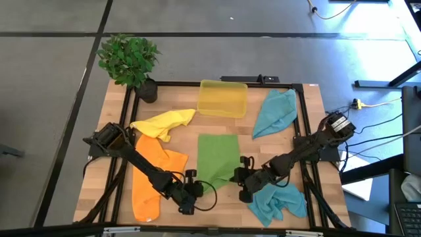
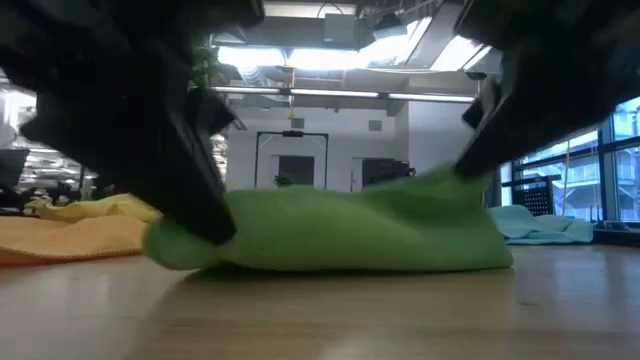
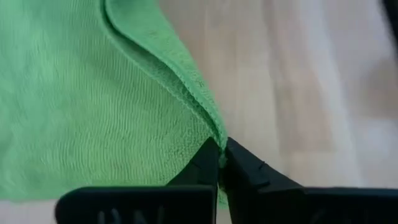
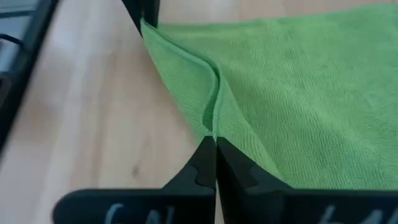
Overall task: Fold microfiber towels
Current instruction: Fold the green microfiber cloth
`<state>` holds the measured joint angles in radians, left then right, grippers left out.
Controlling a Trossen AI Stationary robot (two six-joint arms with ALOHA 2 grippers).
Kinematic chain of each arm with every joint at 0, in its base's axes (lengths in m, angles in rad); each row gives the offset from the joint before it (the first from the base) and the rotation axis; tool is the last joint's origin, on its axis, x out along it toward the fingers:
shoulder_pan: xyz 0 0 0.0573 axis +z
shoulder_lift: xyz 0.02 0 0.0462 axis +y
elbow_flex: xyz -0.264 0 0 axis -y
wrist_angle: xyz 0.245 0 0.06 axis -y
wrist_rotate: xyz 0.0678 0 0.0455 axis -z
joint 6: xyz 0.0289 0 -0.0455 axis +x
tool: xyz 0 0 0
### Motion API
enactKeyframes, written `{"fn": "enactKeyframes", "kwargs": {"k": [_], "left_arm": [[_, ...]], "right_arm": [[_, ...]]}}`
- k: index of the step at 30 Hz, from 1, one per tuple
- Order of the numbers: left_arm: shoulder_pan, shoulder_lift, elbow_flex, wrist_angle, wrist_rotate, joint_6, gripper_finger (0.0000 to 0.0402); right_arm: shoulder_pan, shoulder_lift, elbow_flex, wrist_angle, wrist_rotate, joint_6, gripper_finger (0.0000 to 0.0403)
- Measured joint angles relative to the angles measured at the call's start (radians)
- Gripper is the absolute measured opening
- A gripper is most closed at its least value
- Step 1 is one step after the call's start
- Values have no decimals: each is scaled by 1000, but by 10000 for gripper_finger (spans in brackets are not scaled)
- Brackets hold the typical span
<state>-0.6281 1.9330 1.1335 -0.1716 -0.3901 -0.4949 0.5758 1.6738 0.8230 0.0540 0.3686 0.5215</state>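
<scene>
High view: green towel (image 1: 218, 157) lies mid-surface (image 1: 309, 138), left pincer (image 1: 191, 191) and right pincer (image 1: 245, 176) at its near corners; yellow bin (image 1: 223, 99) holds nothing visible. Low view: the towel's near edge is raised. Wrist views: each pincer is clamped on a doubled towel corner.

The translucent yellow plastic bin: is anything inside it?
The translucent yellow plastic bin looks empty from above; only its pale floor shows. Whatever lies beneath it stays hidden.

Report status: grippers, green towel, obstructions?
Left gripper shut on green towel corner. Right gripper shut on opposite near corner. Nothing in the way.
</scene>
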Motion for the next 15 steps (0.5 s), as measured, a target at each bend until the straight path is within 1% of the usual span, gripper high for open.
{"fn": "enactKeyframes", "kwargs": {"k": [3, 6, 11, 15], "left_arm": [[0, -21, 37, -85, 9, 22, 2], [-1, -35, 74, -142, 23, 48, 1], [-6, -36, 155, -177, 118, 112, 1], [-11, -37, 195, -210, 165, 195, 0]], "right_arm": [[25, -49, 1, -10, 32, 1, 0], [40, -87, 1, -18, 38, 11, 0], [74, -104, 1, -14, -26, 23, 0], [109, -98, 1, -15, -26, 30, 0]]}}
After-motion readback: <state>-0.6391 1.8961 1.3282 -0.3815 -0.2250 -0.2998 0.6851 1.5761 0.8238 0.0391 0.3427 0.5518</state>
